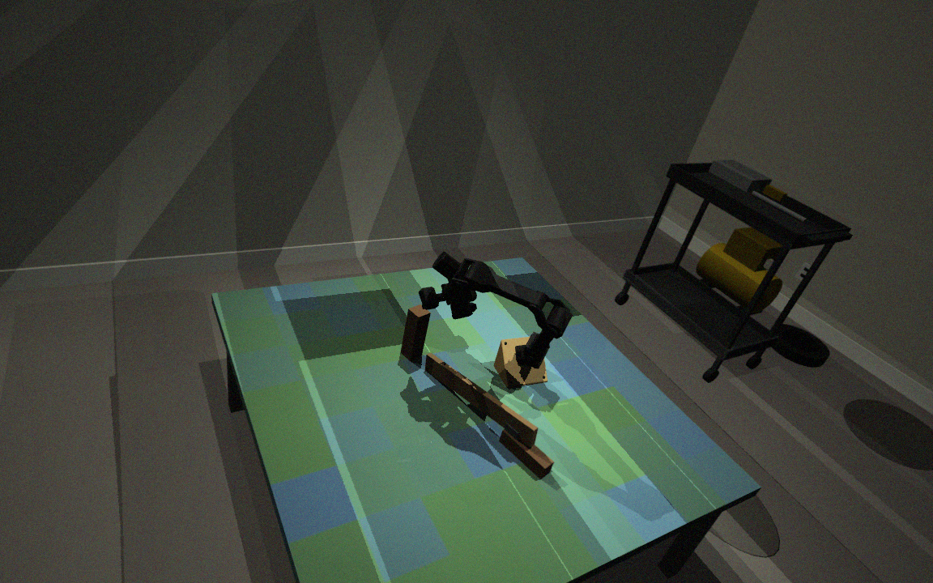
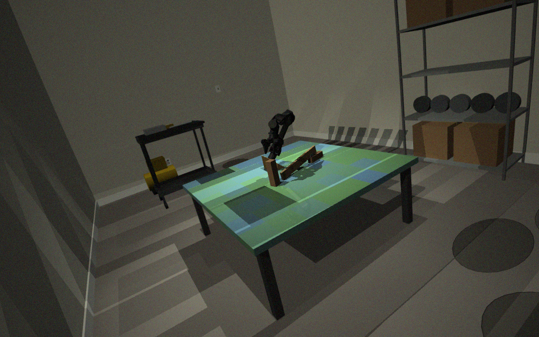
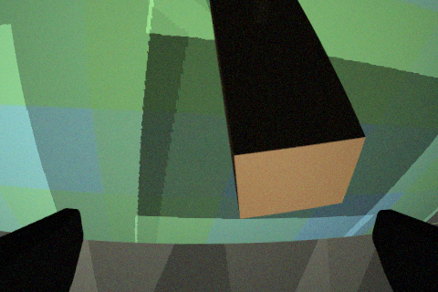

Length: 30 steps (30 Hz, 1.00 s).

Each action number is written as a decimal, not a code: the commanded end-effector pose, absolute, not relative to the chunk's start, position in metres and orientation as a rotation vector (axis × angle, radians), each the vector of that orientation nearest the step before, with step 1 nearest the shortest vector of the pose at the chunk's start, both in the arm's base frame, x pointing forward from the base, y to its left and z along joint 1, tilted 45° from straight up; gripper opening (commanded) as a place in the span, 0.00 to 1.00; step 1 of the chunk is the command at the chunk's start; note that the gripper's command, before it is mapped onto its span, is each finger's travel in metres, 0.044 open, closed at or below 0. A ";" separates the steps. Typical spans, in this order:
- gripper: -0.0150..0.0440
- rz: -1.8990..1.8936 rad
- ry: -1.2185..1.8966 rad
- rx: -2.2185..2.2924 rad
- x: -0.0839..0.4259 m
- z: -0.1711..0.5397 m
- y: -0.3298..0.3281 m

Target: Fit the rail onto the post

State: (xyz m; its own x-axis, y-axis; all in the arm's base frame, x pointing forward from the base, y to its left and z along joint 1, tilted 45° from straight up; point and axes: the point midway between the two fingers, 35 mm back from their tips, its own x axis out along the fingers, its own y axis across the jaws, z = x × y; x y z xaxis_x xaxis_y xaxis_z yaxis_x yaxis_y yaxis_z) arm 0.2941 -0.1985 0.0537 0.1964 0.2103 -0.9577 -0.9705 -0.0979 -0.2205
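Wooden rail [image 1: 487, 406] far end in bracket [image 1: 528, 449]; pincer [image 1: 448, 298] open.

Black cart [image 1: 738, 261], metal shelving [image 2: 464, 84], cardboard boxes [image 2: 464, 140]

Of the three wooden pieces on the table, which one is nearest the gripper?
The short upright wooden post. The open gripper hovers just beside its top, while the long rail and the low footboard block lie farther away.
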 end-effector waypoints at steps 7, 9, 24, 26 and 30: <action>1.00 1.512 0.464 -1.023 0.293 0.042 -0.078; 1.00 1.568 0.374 -0.947 0.285 0.044 -0.049; 1.00 1.586 0.345 -0.920 0.284 0.036 -0.031; 1.00 1.586 0.345 -0.920 0.284 0.034 -0.028; 1.00 1.586 0.345 -0.920 0.285 0.029 -0.024</action>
